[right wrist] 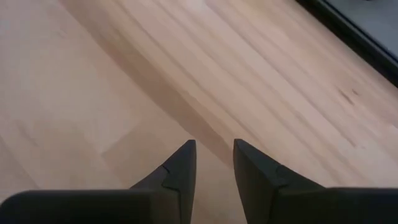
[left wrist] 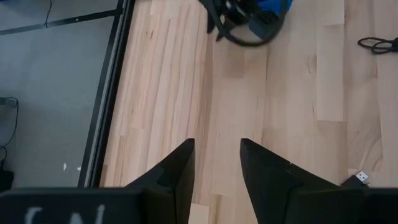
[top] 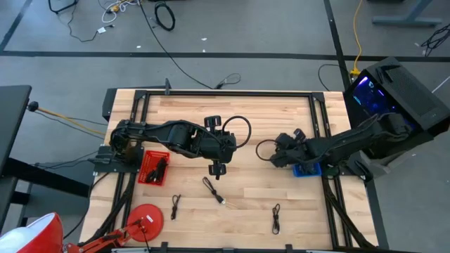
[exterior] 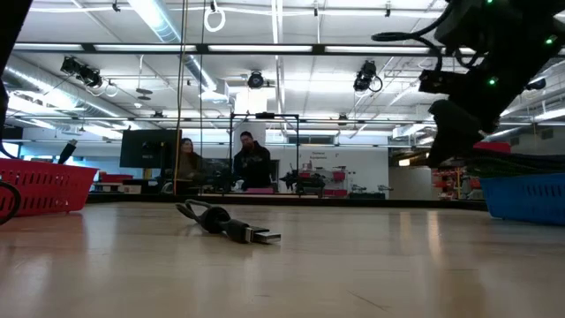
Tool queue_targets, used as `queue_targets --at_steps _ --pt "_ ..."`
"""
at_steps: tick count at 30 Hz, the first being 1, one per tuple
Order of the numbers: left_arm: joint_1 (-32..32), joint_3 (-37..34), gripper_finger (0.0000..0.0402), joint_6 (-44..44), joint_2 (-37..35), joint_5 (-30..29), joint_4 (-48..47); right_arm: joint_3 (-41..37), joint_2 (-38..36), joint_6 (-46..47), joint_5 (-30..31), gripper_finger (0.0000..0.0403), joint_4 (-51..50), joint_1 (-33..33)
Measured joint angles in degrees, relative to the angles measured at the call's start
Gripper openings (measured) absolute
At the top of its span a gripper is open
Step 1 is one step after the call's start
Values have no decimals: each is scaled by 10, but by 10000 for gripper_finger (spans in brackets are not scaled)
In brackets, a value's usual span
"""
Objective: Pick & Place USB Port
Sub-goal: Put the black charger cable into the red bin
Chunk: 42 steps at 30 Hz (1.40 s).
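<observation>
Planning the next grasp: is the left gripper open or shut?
Open and empty: in the left wrist view, the left gripper shows bare wood between its fingers.

USB cable (left wrist: 359,180) cut off by frame edge; blue bin (left wrist: 273,7) prob. half hidden.

Three black USB cables (top: 213,191) flat on the wood, well apart.

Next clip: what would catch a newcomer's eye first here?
Two dark arms reach in from opposite sides of the wooden table, the left gripper hanging above a black USB cable lying loose on the wood. A red bin sits at the table's left edge and a blue bin at its right, beside the empty right gripper.
</observation>
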Motion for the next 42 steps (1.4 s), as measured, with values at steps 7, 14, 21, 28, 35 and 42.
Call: queue_targets --at_steps 7,14,21,28,35,42 --pt "3 0 133 1 0 1 1 0 -61 -2 -1 107 -13 0" --pt "7 0 133 0 0 0 1 0 -64 -67 -18 107 75 0" --pt "7 0 133 0 0 0 -4 0 -59 -132 -126 107 182 5" --pt "7 0 133 -3 0 0 -23 0 -53 -165 -221 107 256 71" --pt "7 0 133 -18 0 0 -36 0 2 -95 -313 107 289 208" --pt "9 0 133 -18 0 0 -35 9 81 -52 -337 101 347 320"
